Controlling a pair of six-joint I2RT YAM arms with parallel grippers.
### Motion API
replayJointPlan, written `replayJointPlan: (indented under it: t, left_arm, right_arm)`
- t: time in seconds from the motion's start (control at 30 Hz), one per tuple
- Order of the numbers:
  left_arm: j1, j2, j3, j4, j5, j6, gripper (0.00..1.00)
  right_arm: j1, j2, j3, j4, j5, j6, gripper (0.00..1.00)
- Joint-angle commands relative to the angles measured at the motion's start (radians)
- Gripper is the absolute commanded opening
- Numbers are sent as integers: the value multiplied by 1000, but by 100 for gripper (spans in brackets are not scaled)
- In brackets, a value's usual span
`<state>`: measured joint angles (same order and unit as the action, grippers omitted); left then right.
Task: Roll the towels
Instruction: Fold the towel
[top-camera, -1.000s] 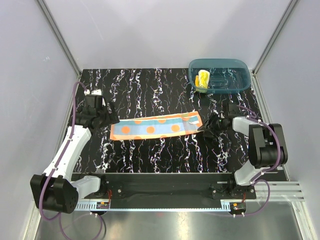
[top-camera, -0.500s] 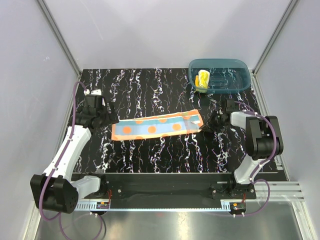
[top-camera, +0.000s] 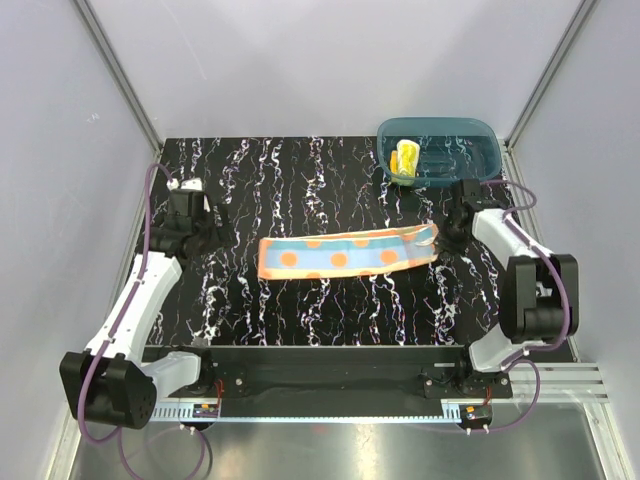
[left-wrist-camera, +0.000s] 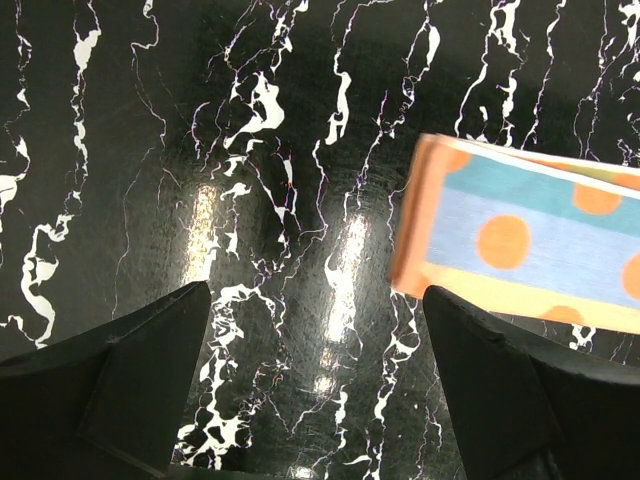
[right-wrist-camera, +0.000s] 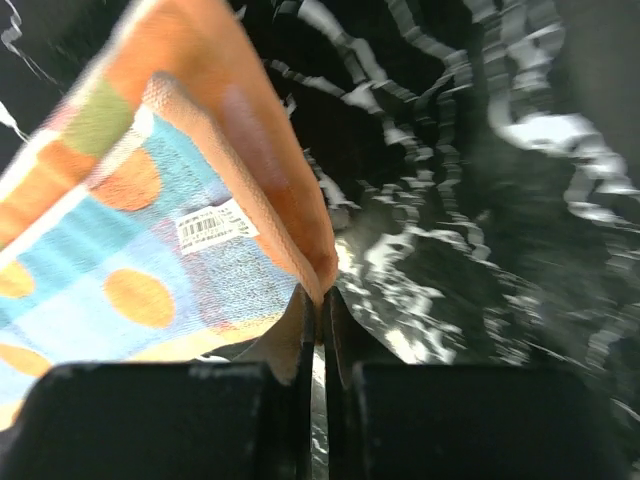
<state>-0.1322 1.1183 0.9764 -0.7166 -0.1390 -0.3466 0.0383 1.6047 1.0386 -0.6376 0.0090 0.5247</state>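
Polka-dot towel (top-camera: 345, 254) looks thin, limp and light; right end effector (right-wrist-camera: 318, 300) pinches its short-end corner, left end effector (left-wrist-camera: 315, 300) spread.

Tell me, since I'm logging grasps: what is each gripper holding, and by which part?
The right gripper pinches the polka-dot towel by its right end's edge; the left gripper is open, holding nothing.

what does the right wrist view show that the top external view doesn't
Only the right wrist view: the barcode label on the polka-dot towel, and the right end effector seen shut on that towel's lifted edge. Only the top external view: the teal tub holding the yellow towel, the left end effector, and the polka-dot towel's full length. Both: that towel, the right end effector and the black marbled table.
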Motion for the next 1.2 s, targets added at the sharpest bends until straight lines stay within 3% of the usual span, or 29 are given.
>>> replayJointPlan:
  t: [0.0,0.3,0.4,0.67,1.17]
  left_arm:
    - [3,-29,7,28,9,17,94]
    - [3,-48,7,31,18,17,94]
    - [3,-45,8,31,22,17,94]
    - [3,-52,8,28,22,15,94]
    - [3,-55,5,26,18,15,94]
  right_arm:
    - [2,-89,106,-151,229,-71,0]
    - [21,-101,282,-275,195,-147,0]
    - [87,-103,352,-301,187,-161,0]
    - [417,-43,518,-344,198,-124,0]
    - [675,237,748,-290,160,-68,0]
